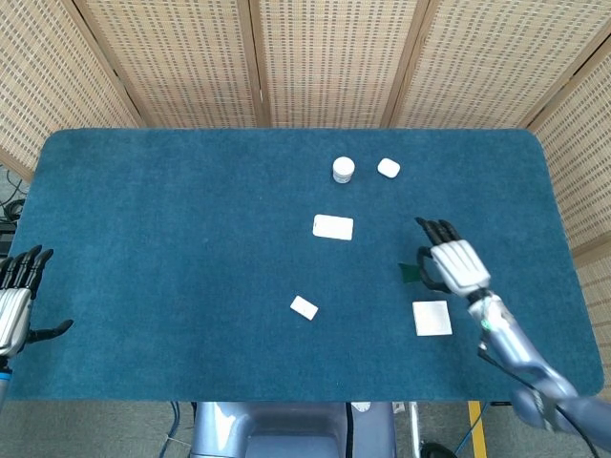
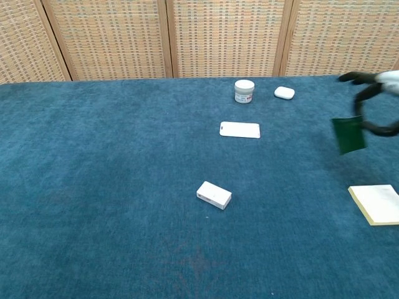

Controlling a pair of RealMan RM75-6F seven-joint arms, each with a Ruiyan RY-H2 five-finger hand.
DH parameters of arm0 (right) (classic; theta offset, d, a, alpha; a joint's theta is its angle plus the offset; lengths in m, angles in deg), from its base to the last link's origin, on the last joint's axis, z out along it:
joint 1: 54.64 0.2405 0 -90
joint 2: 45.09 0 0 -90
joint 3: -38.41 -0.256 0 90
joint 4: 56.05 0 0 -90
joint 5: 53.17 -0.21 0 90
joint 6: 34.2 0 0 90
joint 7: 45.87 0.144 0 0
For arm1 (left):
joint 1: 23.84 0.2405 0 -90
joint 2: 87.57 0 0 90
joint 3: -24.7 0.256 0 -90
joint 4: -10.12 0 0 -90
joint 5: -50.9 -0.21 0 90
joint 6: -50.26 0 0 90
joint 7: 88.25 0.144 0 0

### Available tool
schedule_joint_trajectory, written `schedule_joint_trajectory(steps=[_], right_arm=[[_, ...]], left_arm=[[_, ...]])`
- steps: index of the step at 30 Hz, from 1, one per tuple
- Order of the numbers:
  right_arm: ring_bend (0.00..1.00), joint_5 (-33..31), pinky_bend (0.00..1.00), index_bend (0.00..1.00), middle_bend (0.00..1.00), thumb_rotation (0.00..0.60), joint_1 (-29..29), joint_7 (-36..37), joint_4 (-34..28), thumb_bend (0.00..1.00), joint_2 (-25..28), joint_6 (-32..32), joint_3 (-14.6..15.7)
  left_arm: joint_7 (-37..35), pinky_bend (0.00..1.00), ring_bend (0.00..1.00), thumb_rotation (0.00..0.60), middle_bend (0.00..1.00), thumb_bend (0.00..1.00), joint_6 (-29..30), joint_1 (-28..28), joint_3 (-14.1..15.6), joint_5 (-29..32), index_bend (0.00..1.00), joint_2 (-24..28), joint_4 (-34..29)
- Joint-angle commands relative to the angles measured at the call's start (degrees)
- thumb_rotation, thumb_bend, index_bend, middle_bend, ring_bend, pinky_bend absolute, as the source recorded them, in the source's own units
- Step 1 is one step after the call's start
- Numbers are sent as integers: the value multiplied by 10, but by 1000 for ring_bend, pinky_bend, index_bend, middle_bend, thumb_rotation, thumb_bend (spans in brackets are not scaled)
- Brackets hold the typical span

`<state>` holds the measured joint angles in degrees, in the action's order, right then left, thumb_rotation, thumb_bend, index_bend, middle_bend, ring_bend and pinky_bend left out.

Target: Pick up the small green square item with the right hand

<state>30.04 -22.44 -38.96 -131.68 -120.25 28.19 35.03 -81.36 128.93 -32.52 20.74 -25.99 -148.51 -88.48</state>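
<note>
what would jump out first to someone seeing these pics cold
Most striking is the right hand at the table's right side, lifted off the cloth and pinching the small green square, which hangs tilted in the air. Below it a pale notepad lies near the right edge, and a white jar stands toward the far side of the blue table.
</note>
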Motion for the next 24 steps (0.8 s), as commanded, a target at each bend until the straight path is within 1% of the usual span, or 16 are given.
schedule_joint_trajectory(steps=[1, 3, 5, 10, 12, 14, 15, 16, 17, 18, 19, 20, 22, 24], right_arm=[[0, 128, 0, 688, 0, 600, -123, 27, -75, 620, 102, 182, 79], [0, 150, 0, 688, 0, 600, -143, 28, -74, 620, 114, 220, 89], [0, 158, 0, 689, 0, 600, -156, 33, -67, 620, 117, 247, 88], [0, 145, 0, 684, 1, 600, -176, 58, -63, 619, 108, 288, 68], [0, 134, 0, 635, 0, 600, -182, 59, -74, 597, 107, 297, 58], [0, 125, 0, 504, 0, 600, -187, 58, -87, 522, 107, 299, 52], [0, 121, 0, 454, 0, 600, -189, 57, -96, 490, 107, 298, 51], [0, 117, 0, 377, 0, 600, -192, 54, -104, 413, 108, 298, 49], [0, 114, 0, 305, 0, 600, -194, 47, -110, 307, 109, 298, 47], [0, 109, 0, 262, 0, 600, -197, 38, -117, 226, 110, 300, 44], [0, 106, 0, 203, 0, 600, -200, 28, -123, 108, 110, 301, 41], [0, 103, 0, 155, 0, 600, -202, 21, -130, 36, 110, 303, 38], [0, 98, 0, 113, 0, 600, -209, 8, -145, 0, 112, 306, 36], [0, 90, 0, 104, 0, 600, -220, -7, -154, 0, 109, 314, 33]], left_arm=[[-8, 0, 0, 600, 0, 0, 10, 6, 7, -16, 0, 3, -1], [-11, 0, 0, 600, 0, 0, 17, 11, 11, -24, 0, 3, 0], [-12, 0, 0, 600, 0, 0, 21, 14, 14, -28, 0, 2, 0], [-22, 0, 0, 600, 0, 0, 31, 23, 18, -33, 0, 2, -1], [-28, 0, 0, 600, 0, 0, 37, 27, 17, -32, 0, 1, -4], [-34, 0, 0, 600, 0, 0, 42, 30, 18, -35, 0, 2, -8], [-37, 0, 0, 600, 0, 0, 43, 32, 18, -36, 0, 3, -10], [-40, 0, 0, 600, 0, 0, 44, 33, 18, -38, 0, 3, -12], [-42, 0, 0, 600, 0, 0, 45, 34, 19, -38, 0, 4, -13], [-43, 0, 0, 600, 0, 0, 44, 34, 19, -38, 0, 6, -14], [-44, 0, 0, 600, 0, 0, 44, 35, 19, -38, 0, 8, -15], [-45, 0, 0, 600, 0, 0, 44, 35, 19, -37, 0, 9, -15], [-50, 0, 0, 600, 0, 0, 46, 37, 18, -38, 0, 10, -15], [-48, 0, 0, 600, 0, 0, 46, 35, 25, -59, 0, 10, -6]])
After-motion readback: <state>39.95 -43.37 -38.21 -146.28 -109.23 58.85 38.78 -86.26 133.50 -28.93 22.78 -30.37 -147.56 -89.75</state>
